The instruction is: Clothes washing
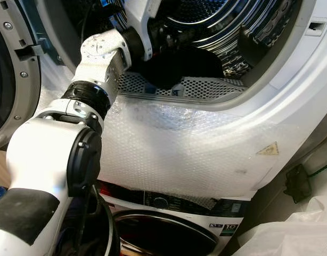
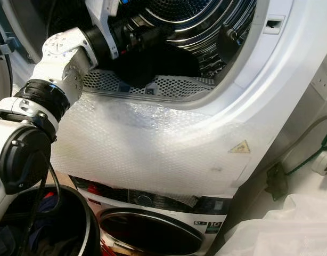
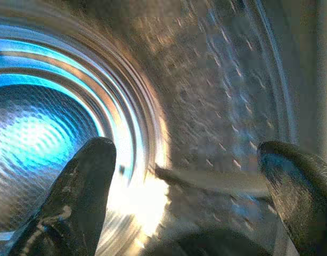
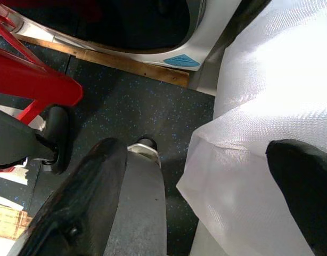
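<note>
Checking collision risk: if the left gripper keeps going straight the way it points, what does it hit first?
Likely the drum wall. The left gripper is open inside the drum, nothing between its fingers; the way ahead looks free up to the metal, though depth is unclear.

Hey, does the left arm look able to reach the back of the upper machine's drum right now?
Probably yes. The left hand is already inside the drum with its fingers apart and empty, and nothing shows between them and the blue-lit back wall.
</note>
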